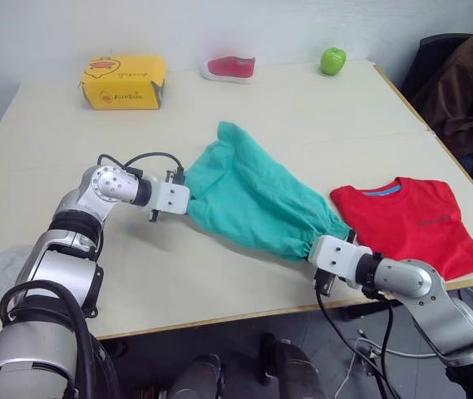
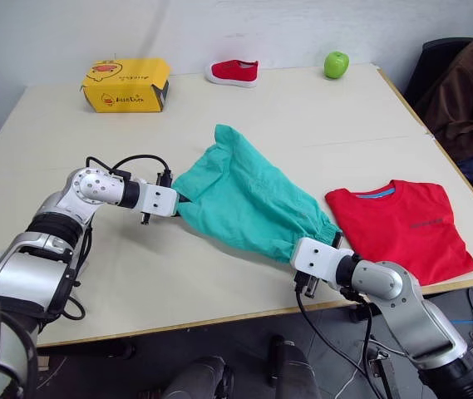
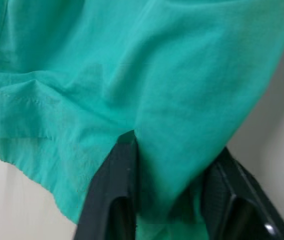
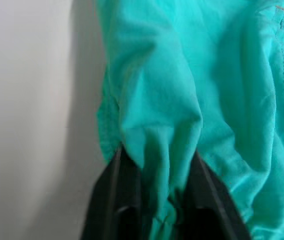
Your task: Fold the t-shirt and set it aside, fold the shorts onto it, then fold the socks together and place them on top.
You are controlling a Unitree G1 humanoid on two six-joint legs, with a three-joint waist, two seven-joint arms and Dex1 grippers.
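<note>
1. My right gripper (image 4: 154,190) at lower right pinches the shorts' (image 1: 257,199) waistband; my left gripper (image 3: 169,192) pinches the hem, mid-frame.
2. Risk: uneven pull could slip the cloth or drag the folded t-shirt (image 1: 406,220) just beside.
3. Count: one shorts, one t-shirt; far edge, one yellow box (image 1: 124,81), shoe (image 1: 229,66), apple (image 1: 332,60).

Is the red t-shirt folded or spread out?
Folded: the t-shirt lies as a compact rectangle, sleeves tucked away, collar showing, beside the shorts.
</note>
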